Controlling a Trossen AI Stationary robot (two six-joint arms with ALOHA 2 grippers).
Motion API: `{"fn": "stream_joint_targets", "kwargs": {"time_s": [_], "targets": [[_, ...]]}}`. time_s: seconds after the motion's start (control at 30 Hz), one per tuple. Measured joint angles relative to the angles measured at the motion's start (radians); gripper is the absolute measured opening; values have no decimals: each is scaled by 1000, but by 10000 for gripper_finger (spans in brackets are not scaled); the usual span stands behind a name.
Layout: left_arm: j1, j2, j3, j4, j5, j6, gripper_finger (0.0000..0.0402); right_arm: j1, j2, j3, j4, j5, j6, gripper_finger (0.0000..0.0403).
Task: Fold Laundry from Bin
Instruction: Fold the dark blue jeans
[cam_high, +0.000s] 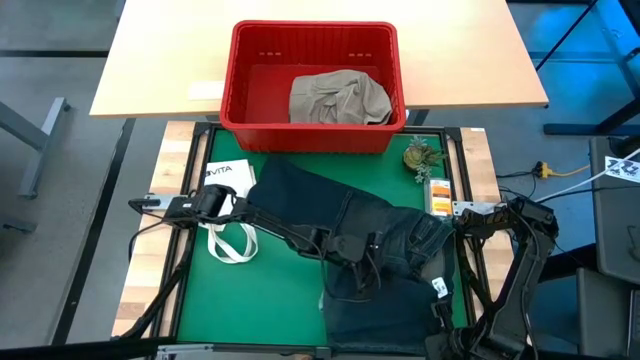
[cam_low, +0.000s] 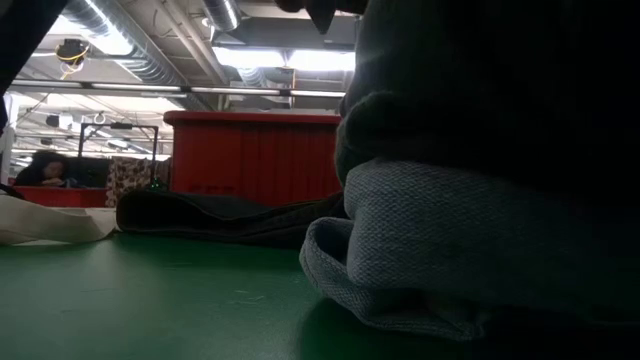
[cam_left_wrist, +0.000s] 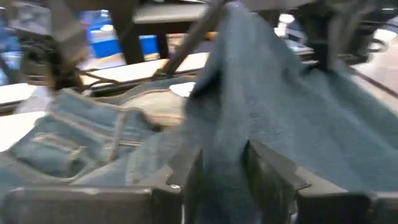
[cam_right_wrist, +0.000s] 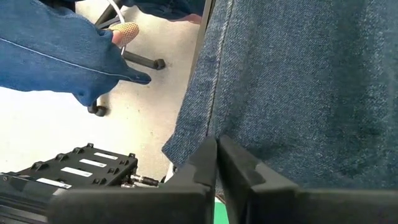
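The jeans (cam_high: 375, 250) I am working are dark blue denim, rumpled and spread across the green mat (cam_high: 250, 295) of the table, one leg running up toward the red bin (cam_high: 312, 85) and the lower part folded near the front edge. My left end effector (cam_left_wrist: 222, 171) is clenched on a raised fold of the denim, the cloth pinched between both fingers in the left wrist view. My right end effector (cam_right_wrist: 216, 165) has its fingers pressed together against the edge of the jeans, grasping the fabric. I count one pair of jeans on the mat, one khaki-beige garment (cam_high: 338, 98) lying crumpled inside the bin, one white tote bag (cam_high: 228, 235) beside my left arm, and one small plant (cam_high: 420, 155) near the bin. From the low view the denim fills most of the frame, with a gripper fingertip visible at the top edge, and the bin shows only as a red wall behind.
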Motion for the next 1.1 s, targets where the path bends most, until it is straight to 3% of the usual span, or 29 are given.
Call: {"fn": "stream_joint_targets", "kwargs": {"time_s": [0.13, 0.23, 0.47, 0.8, 0.93, 1.1], "targets": [[2, 1, 0, 31, -115, -6, 59, 0, 0, 0, 25, -21, 0, 4], [13, 1, 0, 35, -141, -39, 11, 1, 0, 0, 80, -54, 0, 7], [47, 4, 0, 8, -157, -108, 2, 1, 0, 0, 191, -103, 0, 6], [47, -1, 0, 2, -157, -105, 6, 1, 0, 0, 151, -79, 0, 30], [47, -22, 0, -18, -157, -102, 10, 0, 0, 0, 142, -79, 8, 58], [47, -72, 0, -105, -158, 4, 13, -22, 0, 0, 122, -98, 29, 123]]}}
